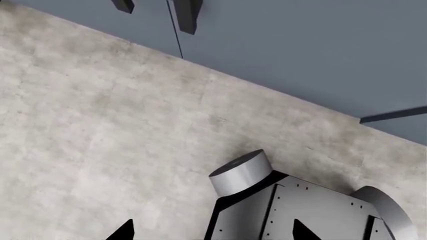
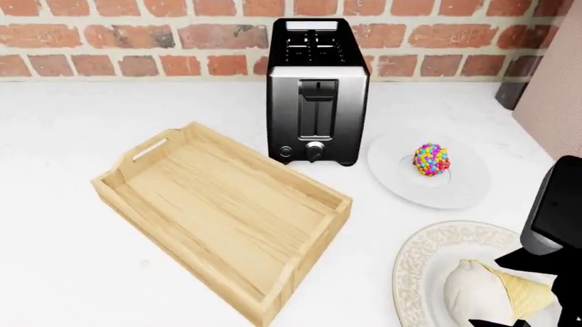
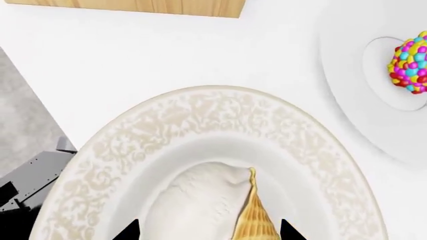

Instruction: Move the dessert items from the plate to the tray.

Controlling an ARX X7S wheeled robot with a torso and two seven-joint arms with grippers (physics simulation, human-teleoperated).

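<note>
Right gripper [image 3: 208, 231] is down over the ice-cream cone [image 2: 495, 293] on the patterned plate [image 2: 427, 262], at the near right corner of the bench. In the right wrist view its two dark fingertips [image 3: 127, 231] stand on either side of the cone, apart from it: spread wide, nothing grasped. So the step in hand, as I read it, is the pickup of the cone. The next move calls for a little more descent and then a close on the waffle part rather than the soft white scoop (which looks likely to squash or slip).

Left gripper [image 1: 210, 231] is off the bench altogether, hanging above grey floor and the robot's own base, fingers apart and holding nothing.

Further in, the wooden tray [image 2: 146, 197] sits empty, mid-bench and angled. Beyond the cone, toward the right edge, the candy-coated ball [image 2: 430, 159] waits on a plain white plate [image 2: 464, 191]. At the back, by the brick wall, stands the toaster [image 2: 315, 92].

No brand, label or writing can be read anywhere.
</note>
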